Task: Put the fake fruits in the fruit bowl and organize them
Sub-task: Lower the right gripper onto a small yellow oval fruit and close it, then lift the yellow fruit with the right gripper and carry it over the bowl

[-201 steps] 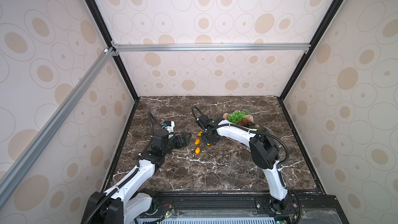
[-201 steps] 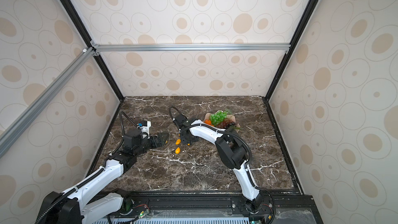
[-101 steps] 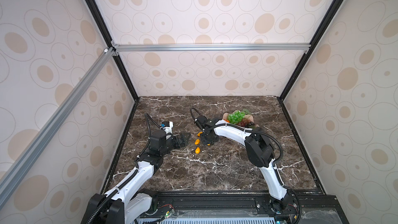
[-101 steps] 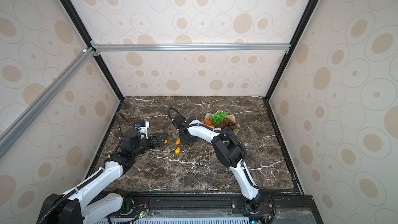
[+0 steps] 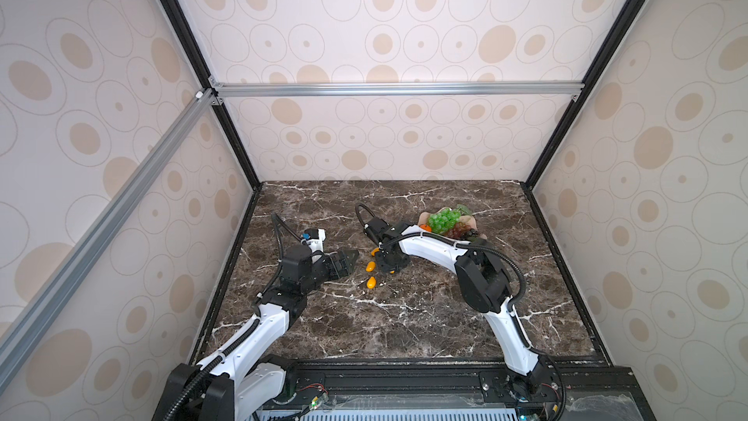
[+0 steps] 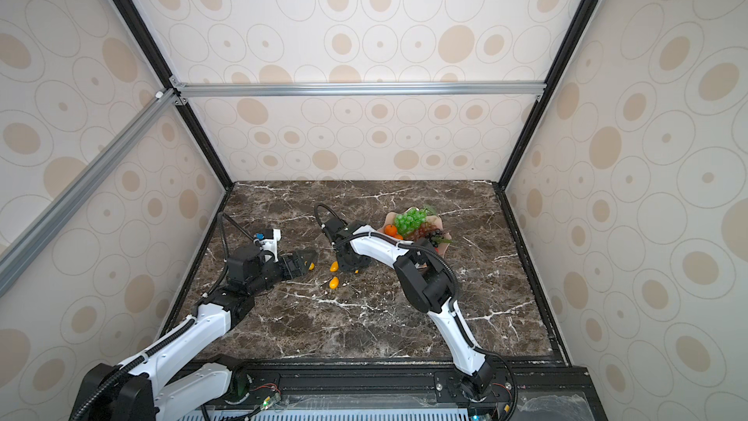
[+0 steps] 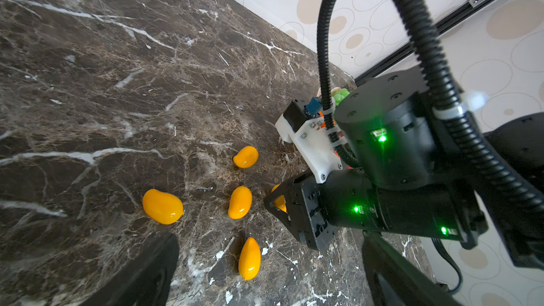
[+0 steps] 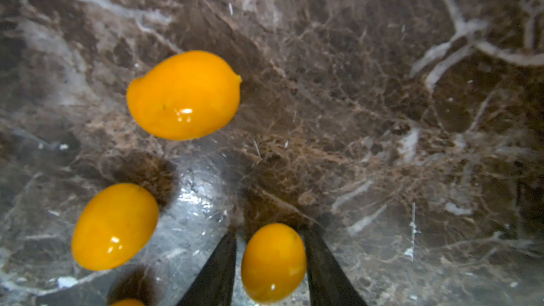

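Several yellow-orange kumquats lie on the marble between my arms, such as these (image 5: pixel 370 266) (image 6: pixel 333 282) (image 7: pixel 162 206) (image 8: pixel 184 95). My right gripper (image 5: pixel 386 265) (image 6: pixel 352 265) (image 8: pixel 268 232) points down at the table. Its jaws closely flank one kumquat (image 8: pixel 273 261) (image 7: pixel 279 200), with a thin gap left at one finger. My left gripper (image 5: pixel 344 261) (image 6: pixel 301 261) (image 7: pixel 265 284) hovers wide open just left of the group, and one kumquat (image 7: pixel 249 258) lies in front of its jaws. The pink fruit bowl (image 5: pixel 424 217) (image 6: pixel 388 218) at the back right holds green grapes (image 5: pixel 443 218) (image 6: pixel 409 220), dark grapes (image 6: pixel 429 232) and a tangerine (image 6: pixel 390 230).
The right arm's white link (image 5: pixel 429 249) passes just in front of the bowl. Patterned walls with black corner posts (image 5: pixel 538 164) close the table in at the left, back and right. A black rail (image 5: pixel 404 374) runs along the front edge.
The right gripper's jaws have narrowed around the kumquat, and the right arm's elbow has shifted a little left. The left gripper has barely moved, with a kumquat at its tip.
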{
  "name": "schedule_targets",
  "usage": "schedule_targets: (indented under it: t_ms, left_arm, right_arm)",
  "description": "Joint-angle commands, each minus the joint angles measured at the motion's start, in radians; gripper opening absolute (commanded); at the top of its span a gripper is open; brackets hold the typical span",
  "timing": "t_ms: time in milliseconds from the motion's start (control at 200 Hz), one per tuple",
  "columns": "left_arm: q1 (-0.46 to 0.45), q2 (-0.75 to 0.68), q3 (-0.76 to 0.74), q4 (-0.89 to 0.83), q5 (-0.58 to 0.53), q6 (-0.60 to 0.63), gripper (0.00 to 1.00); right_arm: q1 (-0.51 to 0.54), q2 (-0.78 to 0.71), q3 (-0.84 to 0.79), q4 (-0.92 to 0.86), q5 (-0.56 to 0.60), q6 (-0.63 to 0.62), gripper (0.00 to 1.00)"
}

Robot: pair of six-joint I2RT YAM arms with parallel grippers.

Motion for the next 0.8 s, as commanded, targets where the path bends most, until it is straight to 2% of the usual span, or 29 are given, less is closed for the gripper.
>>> schedule_targets:
  t_ms: [0, 175, 485, 755, 790]
  left_arm:
    - [0.010, -0.017, 0.003, 0.036, 0.010, -0.007, 0.98]
    - [0.010, -0.012, 0.003, 0.043, 0.016, -0.008, 0.98]
    - [0.011, -0.005, 0.001, 0.078, 0.022, -0.019, 0.98]
    - [0.009, 0.030, 0.033, 0.135, 0.054, -0.013, 0.98]
    - [0.006, 0.041, 0.043, 0.138, 0.086, -0.011, 0.98]
  right_arm:
    - [0.002, 0.030, 0.023, -0.030, 0.005, 0.000, 0.40]
    - [0.002, 0.029, 0.017, -0.029, 0.003, -0.001, 0.33]
    - [0.002, -0.006, -0.010, -0.012, 0.013, 0.006, 0.27]
    - [0.001, -0.190, -0.163, 0.138, -0.014, -0.020, 0.27]
    - [0.001, -0.211, -0.178, 0.145, -0.007, -0.022, 0.27]
